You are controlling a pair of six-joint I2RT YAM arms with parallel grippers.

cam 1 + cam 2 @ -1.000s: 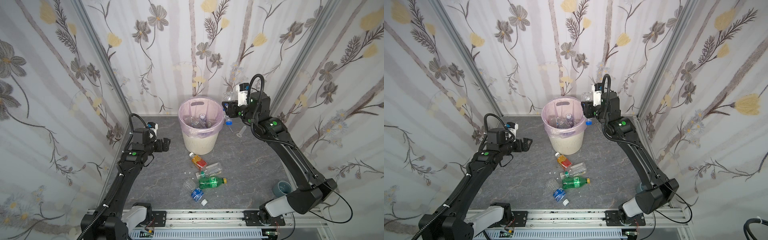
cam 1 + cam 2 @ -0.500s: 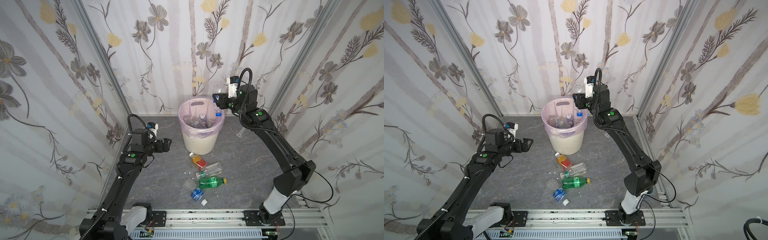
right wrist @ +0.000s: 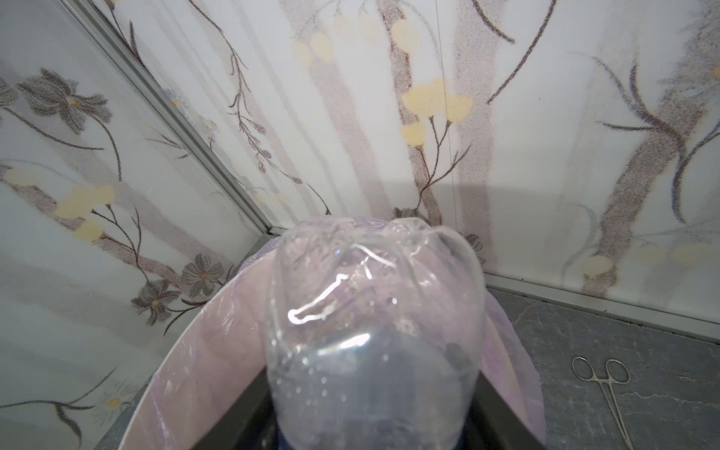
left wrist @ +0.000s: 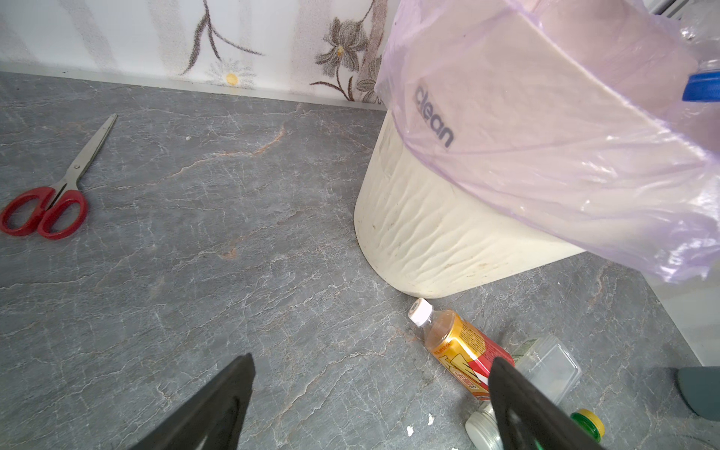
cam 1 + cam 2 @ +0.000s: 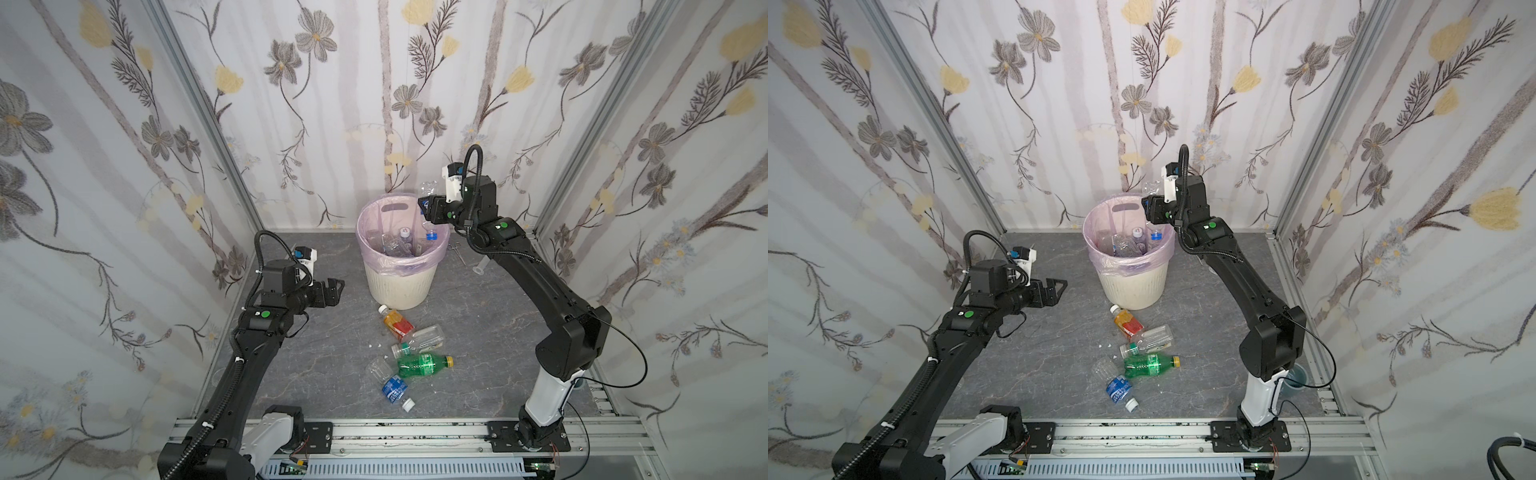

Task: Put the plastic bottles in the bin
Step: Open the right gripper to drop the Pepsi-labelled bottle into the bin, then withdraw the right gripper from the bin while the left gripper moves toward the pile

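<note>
bottle (image 3: 374, 311) between right gripper (image 5: 427, 204) fingers (image 3: 245, 417), perhaps held

Glossy clear plastic bottle (image 3: 374, 331), matt ribbed bin (image 4: 428, 233), filmy pink liner (image 4: 545, 136), stone-look tabletop (image 4: 195, 233).

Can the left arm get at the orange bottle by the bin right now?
Probably yes: the left end effector is open and empty, with bare table between it and the orange bottle; only a clear bottle crowds its base end.

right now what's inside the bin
crumpled clear bottles piled in the pink-lined bin; the right gripper holds another bottle over its rim. anything under the pile is hidden
</note>
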